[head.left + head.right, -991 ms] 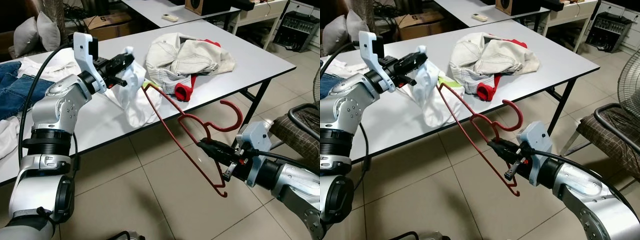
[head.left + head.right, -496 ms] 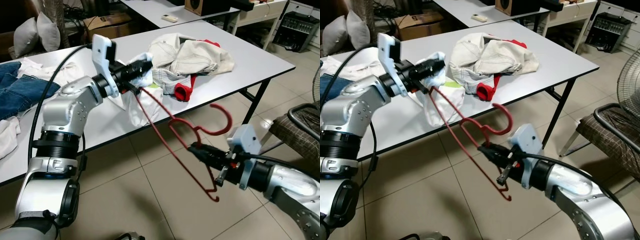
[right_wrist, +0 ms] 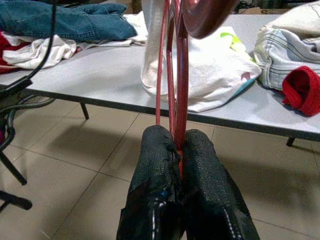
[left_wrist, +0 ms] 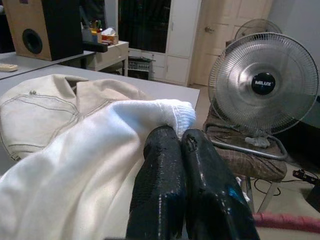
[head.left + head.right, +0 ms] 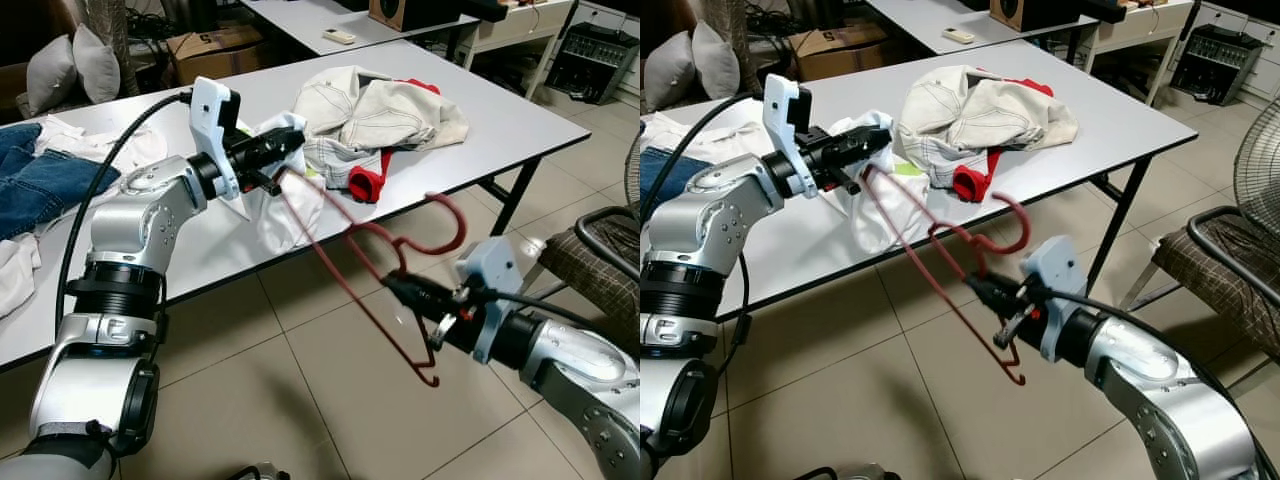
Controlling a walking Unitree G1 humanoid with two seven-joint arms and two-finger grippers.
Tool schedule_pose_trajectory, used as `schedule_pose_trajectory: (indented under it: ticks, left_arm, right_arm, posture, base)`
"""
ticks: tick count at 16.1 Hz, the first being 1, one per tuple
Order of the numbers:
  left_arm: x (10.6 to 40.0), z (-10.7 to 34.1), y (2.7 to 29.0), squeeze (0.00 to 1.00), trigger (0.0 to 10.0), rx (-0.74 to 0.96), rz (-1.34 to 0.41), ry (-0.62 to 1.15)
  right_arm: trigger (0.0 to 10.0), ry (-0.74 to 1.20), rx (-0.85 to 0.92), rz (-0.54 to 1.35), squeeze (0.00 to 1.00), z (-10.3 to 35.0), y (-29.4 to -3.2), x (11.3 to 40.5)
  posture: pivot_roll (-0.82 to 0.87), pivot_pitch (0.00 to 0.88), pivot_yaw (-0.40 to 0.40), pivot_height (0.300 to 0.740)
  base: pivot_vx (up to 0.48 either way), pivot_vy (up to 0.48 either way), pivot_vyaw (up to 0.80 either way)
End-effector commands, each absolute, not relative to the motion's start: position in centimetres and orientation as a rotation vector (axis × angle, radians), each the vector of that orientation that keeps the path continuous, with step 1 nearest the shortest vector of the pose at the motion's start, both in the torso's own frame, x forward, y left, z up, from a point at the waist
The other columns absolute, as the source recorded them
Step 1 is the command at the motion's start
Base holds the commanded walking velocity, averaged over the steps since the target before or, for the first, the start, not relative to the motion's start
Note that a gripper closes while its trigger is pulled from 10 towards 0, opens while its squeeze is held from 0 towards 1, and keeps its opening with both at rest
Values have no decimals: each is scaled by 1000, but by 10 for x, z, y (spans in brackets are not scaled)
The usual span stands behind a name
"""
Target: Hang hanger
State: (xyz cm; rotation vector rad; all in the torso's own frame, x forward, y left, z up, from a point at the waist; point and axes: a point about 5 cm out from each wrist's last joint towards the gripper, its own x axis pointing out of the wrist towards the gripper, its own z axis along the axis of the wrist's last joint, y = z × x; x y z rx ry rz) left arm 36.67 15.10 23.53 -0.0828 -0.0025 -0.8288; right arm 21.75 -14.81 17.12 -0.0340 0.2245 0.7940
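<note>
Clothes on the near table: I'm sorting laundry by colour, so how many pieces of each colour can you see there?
White: 2, the white garment held by the left gripper, and a white piece
Cream: 1, jacket
Red: 2
Blue: 1, jeans
Total: 6

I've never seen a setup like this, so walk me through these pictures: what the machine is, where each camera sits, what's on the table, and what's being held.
This is a humanoid robot with two silver arms, each ending in a two-fingered black tool. Two pictures come from cameras in its head, looking down; the other two come from its wrists, looking along the fingers. The left tool is shut on a white garment hanging off the grey table. The right tool is shut on a red hanger, whose far end reaches that garment. A cream jacket and blue jeans also lie on the table.
</note>
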Motion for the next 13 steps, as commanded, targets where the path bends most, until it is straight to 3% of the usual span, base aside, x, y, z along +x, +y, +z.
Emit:
schedule_pose_trajectory:
  ticks: [1,2,7,12,13]
  left_arm:
    - [368,243,155,180,10000,-74,-805,-13]
    - [368,245,156,1000,10000,-85,-807,-15]
    - [368,250,157,1000,10000,-87,-790,-29]
    - [368,263,166,1000,10000,-311,-779,-67]
    - [369,259,170,1000,10000,-270,-750,-47]
  right_arm:
    - [10000,199,-20,780,0,175,-149,220]
    - [10000,198,-10,783,0,174,-149,220]
    - [10000,187,30,807,0,173,-145,223]
    - [10000,188,37,802,0,172,-145,226]
    - [10000,183,38,792,0,172,-145,227]
  posture:
    - [-34,0,56,740]
    - [-32,0,54,740]
    - [-26,0,45,740]
    - [-24,0,37,740]
    - [-24,0,37,740]
  base:
    - [0,0,0]
    - [0,0,0]
    - [0,0,0]
    - [0,0,0]
    - [0,0,0]
